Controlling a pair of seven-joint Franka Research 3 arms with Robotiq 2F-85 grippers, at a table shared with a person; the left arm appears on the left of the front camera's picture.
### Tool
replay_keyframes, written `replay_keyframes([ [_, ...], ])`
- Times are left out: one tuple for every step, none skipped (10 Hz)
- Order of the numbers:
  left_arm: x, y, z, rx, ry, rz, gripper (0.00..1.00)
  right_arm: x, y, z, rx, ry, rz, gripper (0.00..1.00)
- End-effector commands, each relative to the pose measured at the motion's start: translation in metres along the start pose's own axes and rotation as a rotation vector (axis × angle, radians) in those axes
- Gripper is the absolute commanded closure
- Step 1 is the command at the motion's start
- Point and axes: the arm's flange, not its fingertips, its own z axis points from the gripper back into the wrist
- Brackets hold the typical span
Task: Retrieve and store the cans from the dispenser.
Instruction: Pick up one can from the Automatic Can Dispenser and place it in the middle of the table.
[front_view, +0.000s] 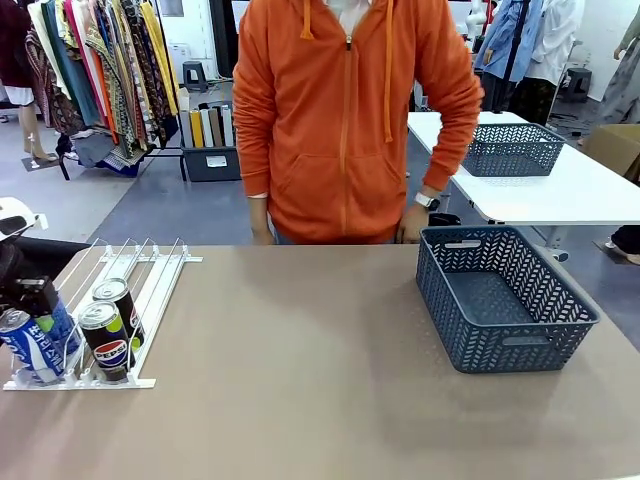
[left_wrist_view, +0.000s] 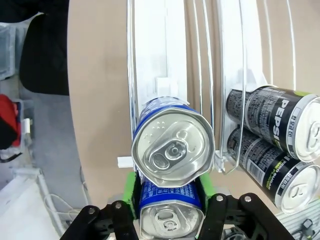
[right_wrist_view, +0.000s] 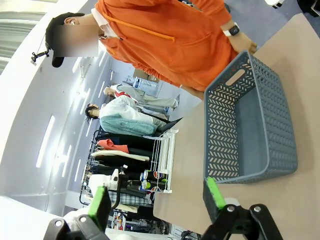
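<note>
The white wire-rail dispenser (front_view: 150, 275) lies at the table's left end, also far off as the dispenser (right_wrist_view: 165, 150) in the right wrist view. Two blue cans (front_view: 28, 345) stand in its leftmost lane. Beside them are two black Pepsi cans (front_view: 108, 342). My left gripper (front_view: 42, 300) reaches down over the blue cans. In the left wrist view the left gripper (left_wrist_view: 168, 194) has its green pads (left_wrist_view: 131, 192) pressed on the nearer blue can (left_wrist_view: 170, 217); the other blue can (left_wrist_view: 173, 145) stands just beyond, Pepsi cans (left_wrist_view: 280, 125) to the right. My right gripper (right_wrist_view: 156, 197) is open and holds nothing.
A dark grey lattice basket (front_view: 575, 305), empty, sits at the table's right, also as the basket (right_wrist_view: 220, 125) in the right wrist view. A person in an orange hoodie (front_view: 345, 120) stands at the far edge, one hand (front_view: 412, 222) near the basket. Bare tabletop (front_view: 300, 380) spans the middle.
</note>
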Motion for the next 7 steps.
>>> replay_keyframes([
  [-0.0148,-0.0026,0.0054,0.0,0.022,-0.019,1.0,0.0037,0.0009,-0.0012,0.021,-0.016,0.027,0.0],
  [-0.0149,-0.0026,0.0057,-0.002,0.02,-0.019,1.0,0.0037,0.0009,-0.0012,0.021,-0.016,0.027,0.0],
  [-0.0143,-0.0034,0.0057,-0.003,0.025,-0.016,1.0,0.0037,0.0009,-0.0012,0.021,-0.016,0.027,0.0],
  [-0.0142,-0.0035,0.0055,-0.004,0.027,-0.017,1.0,0.0037,0.0009,-0.0012,0.021,-0.016,0.027,0.0],
  [-0.0146,-0.0036,0.0067,-0.001,0.028,-0.015,1.0,0.0037,0.0009,-0.0012,0.021,-0.016,0.027,0.0],
  [-0.0147,-0.0037,0.0079,0.008,0.019,-0.013,1.0,0.0037,0.0009,-0.0012,0.021,-0.016,0.027,0.0],
  [-0.0155,-0.0037,0.01,0.015,0.021,-0.014,1.0,0.0037,0.0009,-0.0012,0.021,-0.016,0.027,0.0],
])
